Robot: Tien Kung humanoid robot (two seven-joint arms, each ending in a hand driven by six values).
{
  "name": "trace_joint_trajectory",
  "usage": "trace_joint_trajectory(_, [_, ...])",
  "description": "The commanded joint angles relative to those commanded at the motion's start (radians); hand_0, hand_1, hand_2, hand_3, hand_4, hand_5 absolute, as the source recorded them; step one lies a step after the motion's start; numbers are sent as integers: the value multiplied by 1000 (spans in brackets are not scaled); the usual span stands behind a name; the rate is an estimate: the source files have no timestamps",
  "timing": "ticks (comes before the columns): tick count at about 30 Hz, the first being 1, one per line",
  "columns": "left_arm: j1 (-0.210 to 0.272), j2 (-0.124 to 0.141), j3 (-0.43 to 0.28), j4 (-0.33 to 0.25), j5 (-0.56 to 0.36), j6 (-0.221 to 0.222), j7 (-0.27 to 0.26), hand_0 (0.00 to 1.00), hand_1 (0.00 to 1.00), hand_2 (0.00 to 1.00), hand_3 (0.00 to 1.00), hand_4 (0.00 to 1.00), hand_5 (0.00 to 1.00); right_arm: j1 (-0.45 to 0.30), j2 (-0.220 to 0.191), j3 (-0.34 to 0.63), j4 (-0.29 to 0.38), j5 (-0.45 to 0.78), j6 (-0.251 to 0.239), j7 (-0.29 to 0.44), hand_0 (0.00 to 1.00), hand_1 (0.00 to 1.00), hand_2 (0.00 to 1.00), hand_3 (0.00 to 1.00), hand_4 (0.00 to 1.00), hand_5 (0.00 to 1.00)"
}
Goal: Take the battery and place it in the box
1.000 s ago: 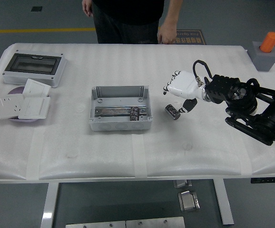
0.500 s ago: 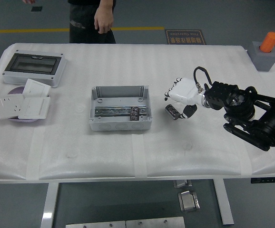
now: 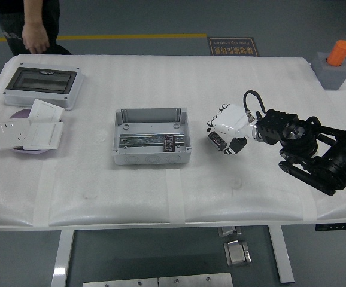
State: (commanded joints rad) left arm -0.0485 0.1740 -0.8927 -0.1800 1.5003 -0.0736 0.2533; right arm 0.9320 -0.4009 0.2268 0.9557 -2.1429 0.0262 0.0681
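Note:
The battery (image 3: 216, 141), a small dark cylinder, lies on the white table (image 3: 161, 78) just right of the open grey box (image 3: 152, 136). My right hand (image 3: 225, 135), white with dark fingertips, is lowered over it. The fingers curl down on the battery's left and top, and the thumb presses in from the right. The battery still touches the table and all of it is in view beside the hand's lower edge. Inside the box I see a metal rail and a small dark part. My left arm is out of the picture.
A grey enclosure with a clear lid (image 3: 41, 85) sits at the far left, with white switch plates (image 3: 26, 131) on a purple disc in front of it. An orange cylinder on a grey block (image 3: 334, 63) stands far right. A person (image 3: 32, 27) stands at the top left corner.
My right hand has come down and curled closer around the battery, which stays in place. The person has walked from the top centre to the top left.

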Motion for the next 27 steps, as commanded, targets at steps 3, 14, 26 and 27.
trace_joint_trajectory(3, [-2,0,-3,0,3,-1,0,624,640,443,582,399,385,-2,1,2,-5,6,0,-1,918,750,754,785,877,283])
trace_joint_trajectory(14, [-1,0,-25,0,29,-6,6,624,639,443,581,400,386,-13,10,4,-17,29,-1,-10,906,741,730,697,636,258])
trace_joint_trajectory(26, [5,-3,-34,0,37,-3,6,624,640,443,582,401,389,-18,-22,-82,25,148,-124,-92,859,698,662,673,398,191])
trace_joint_trajectory(27, [6,-4,-35,0,38,-4,6,624,640,443,582,401,389,-18,-31,-101,37,165,-148,-109,859,698,662,673,398,191])
